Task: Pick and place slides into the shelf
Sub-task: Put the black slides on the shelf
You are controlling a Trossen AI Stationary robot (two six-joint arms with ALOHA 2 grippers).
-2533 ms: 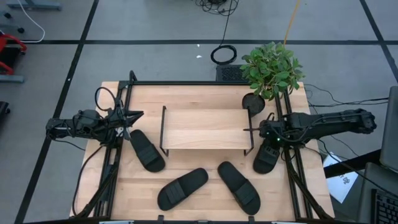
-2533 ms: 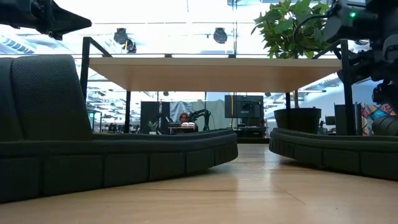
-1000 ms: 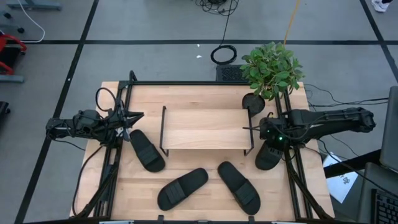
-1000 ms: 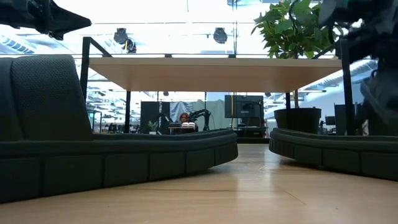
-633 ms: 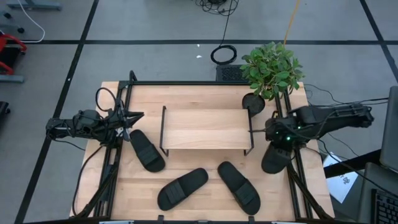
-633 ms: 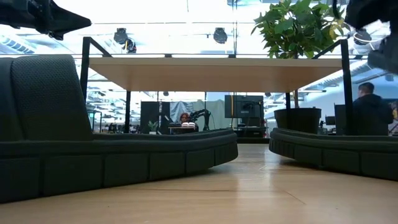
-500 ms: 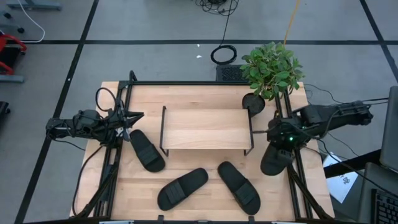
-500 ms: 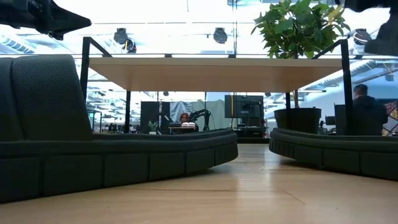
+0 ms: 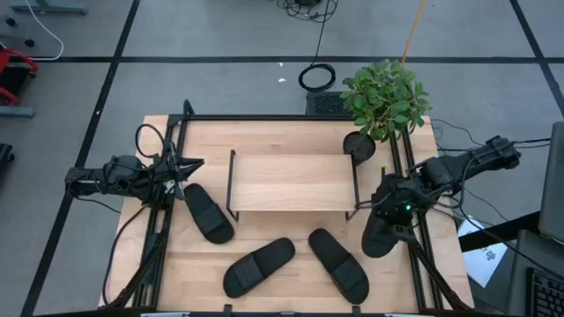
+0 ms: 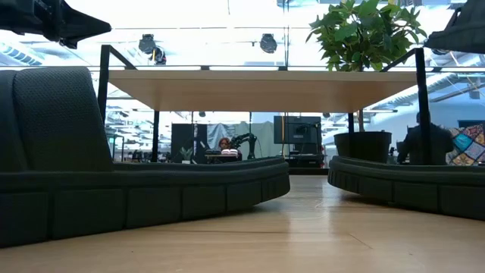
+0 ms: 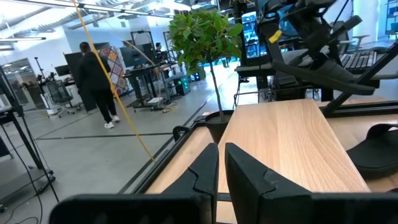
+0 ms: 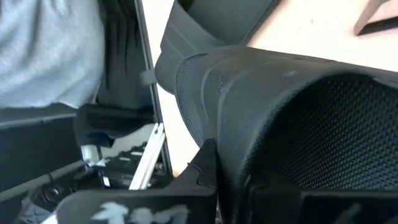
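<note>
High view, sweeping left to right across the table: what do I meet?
Left tool → slide beside it → third slide → shelf → fourth slide → right tool, shut on a slide.

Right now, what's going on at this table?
The right gripper is clamped on the strap of one black slide at the table's right edge, beside the shelf. Three other slides lie on the table in front of the shelf; nothing sits on its top board. The left gripper waits, shut, at the left side near the shelf's corner. A potted plant stands behind the shelf.
</note>
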